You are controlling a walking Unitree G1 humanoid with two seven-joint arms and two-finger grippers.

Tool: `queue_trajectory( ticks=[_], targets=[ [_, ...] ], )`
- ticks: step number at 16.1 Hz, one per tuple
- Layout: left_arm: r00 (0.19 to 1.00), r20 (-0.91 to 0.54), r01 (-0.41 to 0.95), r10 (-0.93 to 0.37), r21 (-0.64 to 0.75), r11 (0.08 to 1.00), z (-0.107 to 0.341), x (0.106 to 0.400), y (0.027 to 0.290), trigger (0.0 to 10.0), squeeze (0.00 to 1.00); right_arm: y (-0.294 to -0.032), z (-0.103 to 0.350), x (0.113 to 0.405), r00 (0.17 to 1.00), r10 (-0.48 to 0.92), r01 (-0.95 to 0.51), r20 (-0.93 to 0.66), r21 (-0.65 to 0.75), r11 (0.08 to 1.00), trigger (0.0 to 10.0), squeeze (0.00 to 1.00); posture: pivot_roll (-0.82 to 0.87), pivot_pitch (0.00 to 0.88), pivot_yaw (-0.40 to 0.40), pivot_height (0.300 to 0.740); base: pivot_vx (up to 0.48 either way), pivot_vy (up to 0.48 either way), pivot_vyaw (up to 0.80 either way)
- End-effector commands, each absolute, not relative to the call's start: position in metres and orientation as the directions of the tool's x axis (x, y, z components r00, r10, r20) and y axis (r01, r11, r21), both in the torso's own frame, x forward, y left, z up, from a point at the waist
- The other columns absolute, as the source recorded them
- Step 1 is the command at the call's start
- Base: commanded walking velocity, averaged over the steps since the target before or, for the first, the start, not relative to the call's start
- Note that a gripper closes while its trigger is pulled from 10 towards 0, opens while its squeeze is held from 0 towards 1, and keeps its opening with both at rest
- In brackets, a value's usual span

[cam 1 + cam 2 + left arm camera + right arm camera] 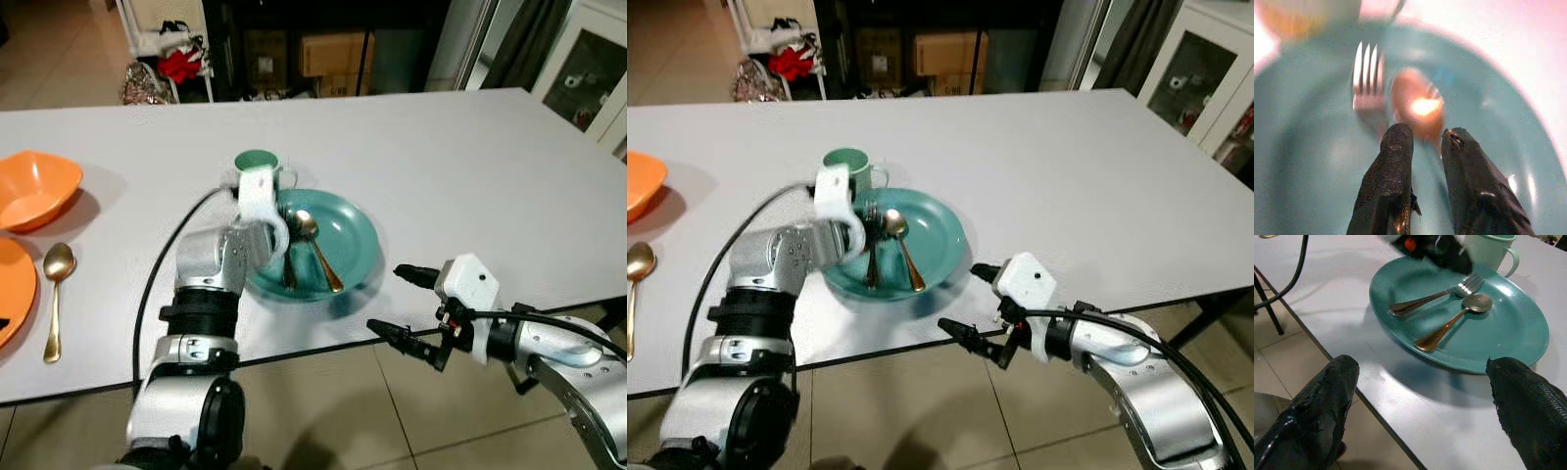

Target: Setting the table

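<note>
**Left gripper over the plate, right gripper open at the table edge**

Left gripper [284,230], seen from my head, hangs over the teal plate [353,245], where a fork [289,264] and a spoon [318,250] lie. A green mug [257,163] stands at the plate's 11 o'clock. My right gripper [402,299] is spread wide at the plate's 4 o'clock.

From my left wrist, my fingers [1388,186] are slightly parted just above the spoon.

From my right wrist, the plate lies beyond my spread fingers [1327,391].
</note>
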State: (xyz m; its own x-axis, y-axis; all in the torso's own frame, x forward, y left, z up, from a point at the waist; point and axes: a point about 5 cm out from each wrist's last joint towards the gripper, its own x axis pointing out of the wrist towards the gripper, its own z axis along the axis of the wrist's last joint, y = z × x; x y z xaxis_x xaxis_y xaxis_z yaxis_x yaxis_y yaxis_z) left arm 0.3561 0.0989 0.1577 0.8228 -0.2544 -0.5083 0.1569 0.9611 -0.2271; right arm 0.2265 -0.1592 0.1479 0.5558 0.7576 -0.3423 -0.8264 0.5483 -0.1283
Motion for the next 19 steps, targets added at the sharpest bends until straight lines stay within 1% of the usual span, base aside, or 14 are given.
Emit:
queue_trajectory(
  ticks=[1,2,3,4,5,6,7,8,9,11,13,17,18,19],
  targets=[
    [0.867,-0.442,0.218,-0.231,-0.082,0.973,0.166,0.355,0.102,10.0,0.98,-0.161,0.157,0.229,0.587,0.751,-0.808,-0.303,-0.153,0.569,10.0,0.00,0.05,0.000,-0.011,0.740,0.000,0.000,0.00],
    [0.888,-0.404,0.235,-0.219,-0.010,0.972,0.170,0.354,0.104,10.0,0.83,-0.161,0.159,0.229,0.599,0.748,-0.799,-0.286,-0.147,0.583,10.0,0.00,0.05,0.000,-0.009,0.740,0.000,0.000,0.00],
    [0.927,-0.314,0.256,-0.207,0.126,0.958,0.180,0.351,0.111,10.0,0.64,-0.159,0.164,0.234,0.671,0.709,-0.742,-0.217,-0.168,0.649,10.0,0.00,0.06,0.000,-0.014,0.740,0.000,0.000,0.00],
    [0.951,-0.199,0.274,-0.237,0.186,0.944,0.192,0.344,0.118,10.0,0.42,-0.158,0.168,0.243,0.776,0.614,-0.631,-0.143,-0.166,0.758,10.0,0.00,0.06,0.000,-0.014,0.740,0.000,0.000,0.00],
    [0.951,-0.067,0.310,-0.303,0.215,0.926,0.204,0.333,0.122,10.0,0.43,-0.155,0.169,0.248,0.840,0.534,-0.543,-0.097,-0.160,0.824,10.0,0.00,0.06,0.000,-0.013,0.740,0.000,0.000,0.80],
    [0.943,-0.012,0.330,-0.332,0.171,0.929,0.207,0.320,0.130,10.0,0.36,-0.151,0.169,0.249,0.874,0.481,-0.486,-0.068,-0.148,0.861,10.0,0.00,0.07,0.000,-0.011,0.740,0.000,0.000,0.80],
    [0.951,0.001,0.306,-0.309,0.139,0.942,0.200,0.306,0.143,10.0,0.36,-0.147,0.166,0.248,0.895,0.443,-0.446,-0.060,-0.138,0.884,10.0,0.00,0.07,0.000,-0.007,0.740,0.000,0.000,0.80],
    [0.954,0.001,0.297,-0.300,0.139,0.945,0.197,0.301,0.146,10.0,0.36,-0.146,0.165,0.248,0.899,0.434,-0.438,-0.059,-0.136,0.889,10.0,0.00,0.07,0.000,-0.007,0.740,0.000,0.000,0.80],
    [0.962,-0.005,0.268,-0.271,0.172,0.948,0.187,0.289,0.157,10.0,0.36,-0.144,0.163,0.247,0.914,0.402,-0.406,-0.053,-0.133,0.904,10.0,0.00,0.07,0.000,-0.009,0.740,0.000,0.000,0.80],
    [0.983,-0.029,0.184,-0.182,0.169,0.968,0.168,0.273,0.172,10.0,0.36,-0.141,0.161,0.248,0.936,0.348,-0.351,-0.045,-0.138,0.926,10.0,0.00,0.08,0.000,-0.013,0.740,0.000,0.000,0.80],
    [0.988,-0.027,0.154,-0.151,0.152,0.976,0.166,0.266,0.172,10.0,0.36,-0.140,0.159,0.250,0.944,0.328,-0.331,-0.045,-0.128,0.935,10.0,0.00,0.09,0.000,-0.020,0.740,0.000,0.000,0.80],
    [0.985,0.003,0.173,-0.175,0.145,0.974,0.170,0.268,0.160,10.0,0.35,-0.134,0.159,0.252,0.936,0.348,-0.351,-0.044,-0.111,0.930,10.0,0.00,0.10,0.000,-0.018,0.740,0.000,0.000,0.80],
    [0.988,0.004,0.155,-0.157,0.114,0.981,0.169,0.269,0.160,10.0,0.33,-0.133,0.159,0.252,0.938,0.344,-0.347,-0.043,-0.107,0.932,10.0,0.00,0.09,0.000,-0.016,0.740,0.000,0.000,0.80],
    [0.989,0.004,0.149,-0.150,0.107,0.983,0.169,0.270,0.161,10.0,0.28,-0.133,0.159,0.252,0.939,0.341,-0.344,-0.042,-0.104,0.933,10.0,0.00,0.09,0.000,-0.014,0.740,0.000,0.000,0.80]
  ],
)
